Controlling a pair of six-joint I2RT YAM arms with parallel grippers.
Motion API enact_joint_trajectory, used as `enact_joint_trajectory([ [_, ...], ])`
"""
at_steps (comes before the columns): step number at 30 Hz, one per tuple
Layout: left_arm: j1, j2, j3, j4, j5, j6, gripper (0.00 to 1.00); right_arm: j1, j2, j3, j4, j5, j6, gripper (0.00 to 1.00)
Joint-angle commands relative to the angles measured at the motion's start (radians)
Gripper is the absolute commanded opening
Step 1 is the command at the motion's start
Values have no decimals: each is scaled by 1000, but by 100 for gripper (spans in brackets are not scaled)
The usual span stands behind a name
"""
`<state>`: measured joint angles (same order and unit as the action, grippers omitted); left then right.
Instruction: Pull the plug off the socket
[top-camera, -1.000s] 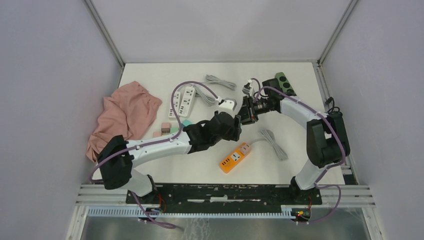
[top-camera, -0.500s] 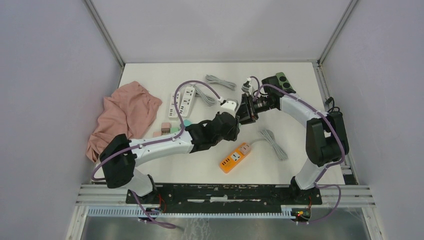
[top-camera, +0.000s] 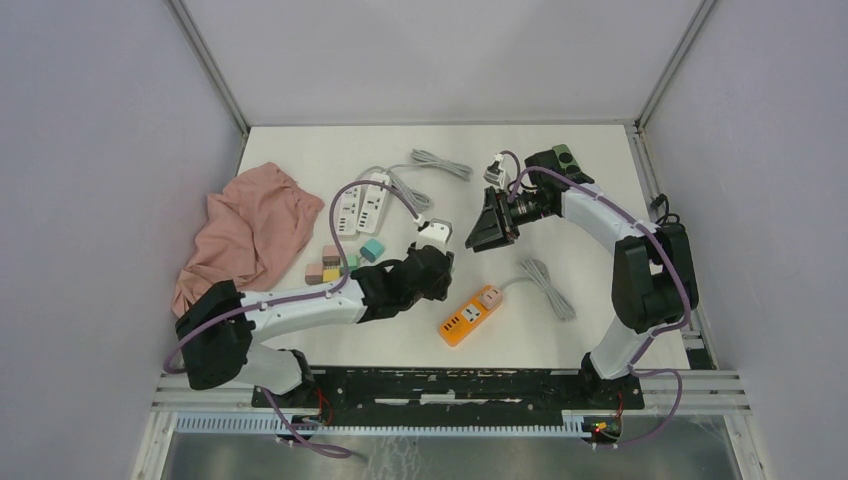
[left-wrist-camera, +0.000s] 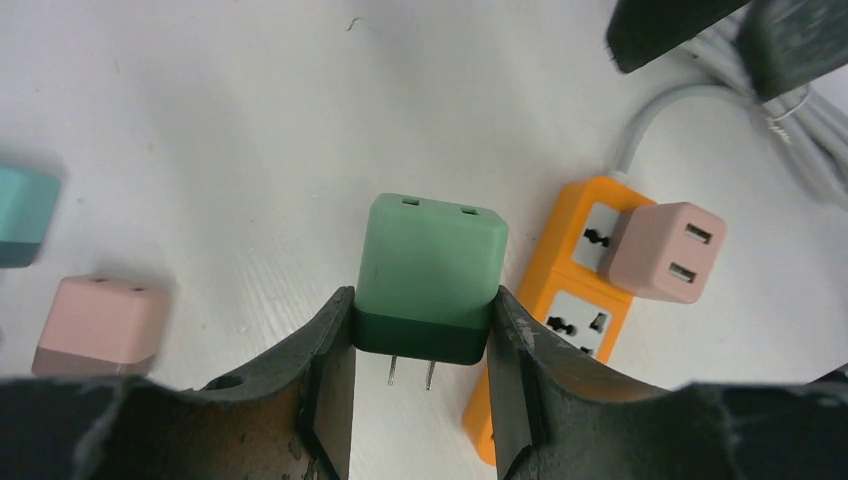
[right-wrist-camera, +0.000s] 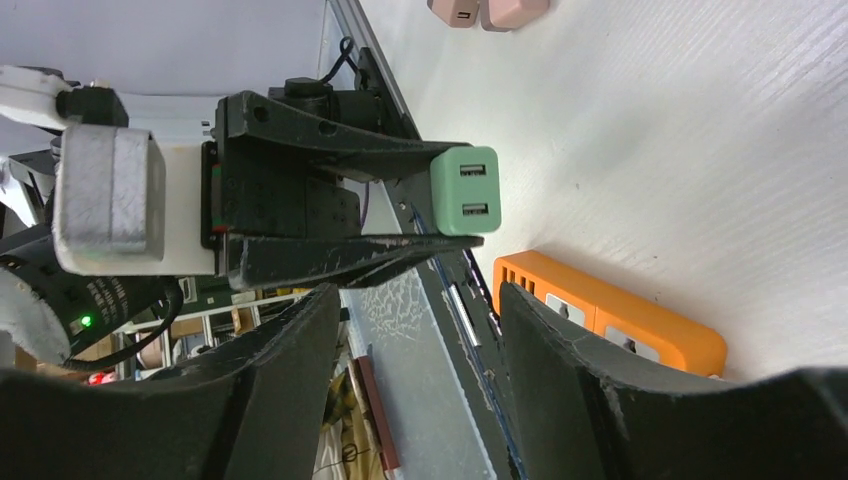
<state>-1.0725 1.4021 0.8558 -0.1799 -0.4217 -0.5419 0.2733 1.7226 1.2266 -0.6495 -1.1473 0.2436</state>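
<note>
My left gripper is shut on a green plug, gripping its dark base with the two bare prongs pointing back between the fingers. It hangs above the table, beside the orange socket strip, where a pink plug sits in the end socket. From above, the left gripper is just left of the strip. My right gripper is open and holds nothing. It faces the green plug from a short distance.
A pink cloth lies at the left. White power strips and small coloured adapters sit mid-table. Grey coiled cables and a dark green block lie toward the back and right.
The right gripper has opened and let go of the green plug. The left gripper has shut on it and drawn back toward the near left with it.
</note>
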Motion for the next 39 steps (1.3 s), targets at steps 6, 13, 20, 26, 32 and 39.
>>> enact_joint_trajectory([
  [6,18,-87,-85,-4,-128,-47,3,-11,-11,47,-8,-11,-40,65],
  [13,33,-78,-120,-46,-201,-79,3,-14,-9,48,-8,-12,-41,64],
  [20,65,-68,-166,-48,-201,-108,3,-17,-6,48,-9,-14,-42,64],
  [26,91,-22,-185,-38,-180,-116,3,-17,-4,47,-10,-13,-44,64],
  [32,109,16,-190,-38,-180,-125,3,-19,-1,48,-9,-15,-45,64],
  [39,130,49,-190,-43,-174,-136,4,-19,1,47,-10,-15,-47,63],
])
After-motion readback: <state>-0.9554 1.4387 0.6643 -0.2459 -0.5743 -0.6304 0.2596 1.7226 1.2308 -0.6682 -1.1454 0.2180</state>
